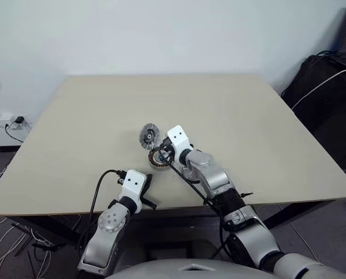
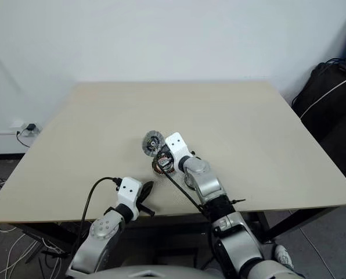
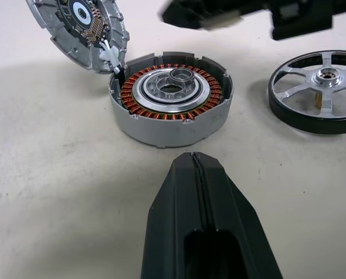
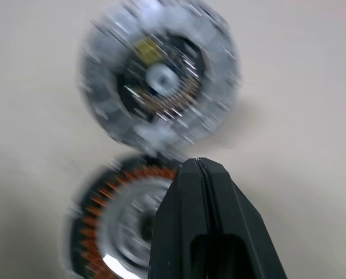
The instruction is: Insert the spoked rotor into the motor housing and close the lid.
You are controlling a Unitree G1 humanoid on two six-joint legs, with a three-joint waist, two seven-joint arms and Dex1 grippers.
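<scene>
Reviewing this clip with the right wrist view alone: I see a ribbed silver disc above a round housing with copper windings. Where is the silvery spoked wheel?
Observer: The silvery spoked rotor lies flat on the beige table, beside the copper-wound motor housing and apart from it.
Operator: So nothing is inserted yet?
Observer: Right. The housing's centre shows just its own silvery hub.
Operator: And the left arm?
Observer: The left gripper is shut and empty, near the table's front edge, pointing at the housing.
</scene>
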